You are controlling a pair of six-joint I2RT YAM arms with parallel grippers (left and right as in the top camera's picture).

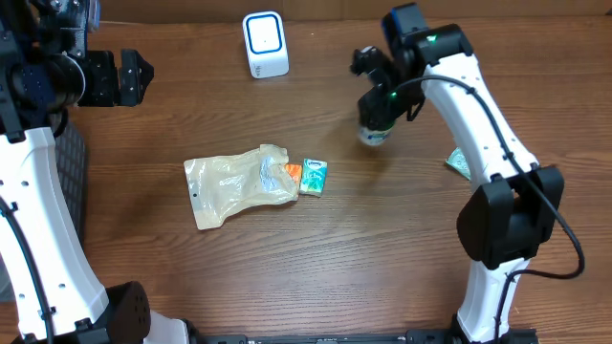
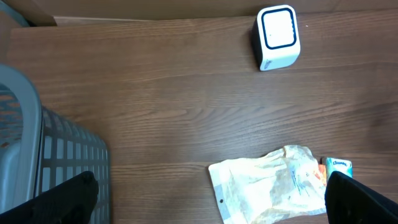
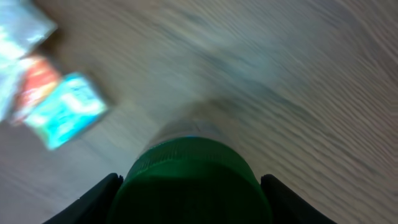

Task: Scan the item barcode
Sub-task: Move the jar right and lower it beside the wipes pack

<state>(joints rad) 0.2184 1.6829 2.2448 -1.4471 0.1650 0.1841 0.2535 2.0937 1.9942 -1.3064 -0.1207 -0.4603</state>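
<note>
Overhead view. Worktop [image 1: 382,248]: brown wood grain; the room beyond it is not visible. Grey basket [image 2: 56,155]: left edge, cut off. Crumpled plastic bag [image 1: 234,182]: centre, with a teal packet [image 1: 314,177] just beside its right end. White scanner [image 1: 265,43]: rear edge. Second teal item [image 1: 457,162]: right edge, half hidden by the arm. Right gripper [image 3: 193,193]: points down, right of centre, clamped on the green-capped bottle [image 1: 374,134]; label blurred. Left gripper [image 2: 211,199]: rear left corner, fully spread, empty.

Green bottle cap [image 3: 193,180], white scanner [image 1: 265,43] ringed blue, teal packet [image 1: 314,177], brown wood-grain table [image 1: 382,248]
</note>
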